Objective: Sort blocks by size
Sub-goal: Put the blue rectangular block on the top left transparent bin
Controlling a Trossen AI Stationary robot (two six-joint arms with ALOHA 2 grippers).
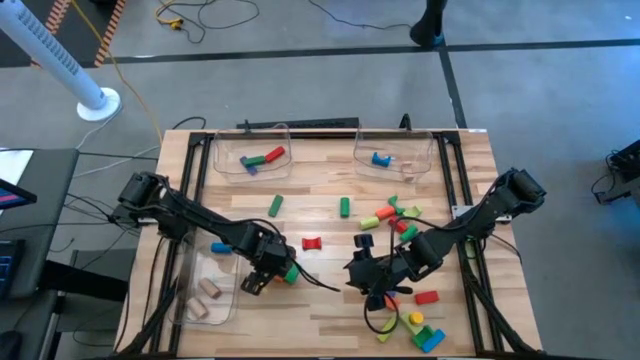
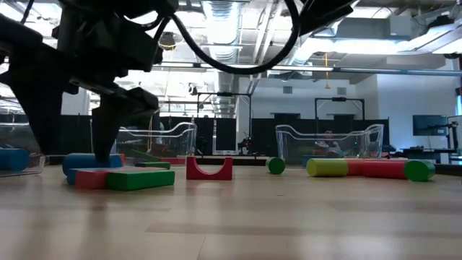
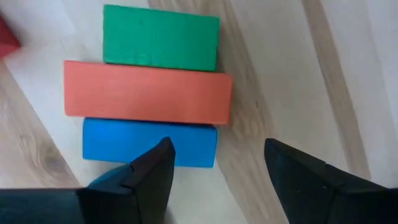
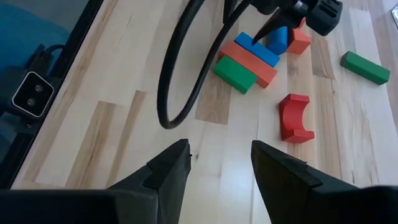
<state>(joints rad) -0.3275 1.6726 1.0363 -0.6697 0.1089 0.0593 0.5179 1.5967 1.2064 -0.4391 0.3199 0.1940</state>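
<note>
left gripper [image 3: 214,171] fingers apart over blue block [image 3: 149,143], w/ red [image 3: 146,92] & green [image 3: 160,38] bars alongside; right gripper [image 4: 219,168] apart too

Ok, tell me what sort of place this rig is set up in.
Probably a robotics lab or workshop: a wooden table standing on bare concrete floor with loose cables, and exposed ceiling ducts with metal frames in the room behind.

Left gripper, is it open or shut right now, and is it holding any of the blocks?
Open and empty. The left gripper shows bare wood between its fingers, just beside the blue block, red block and green block lying side by side.
</note>
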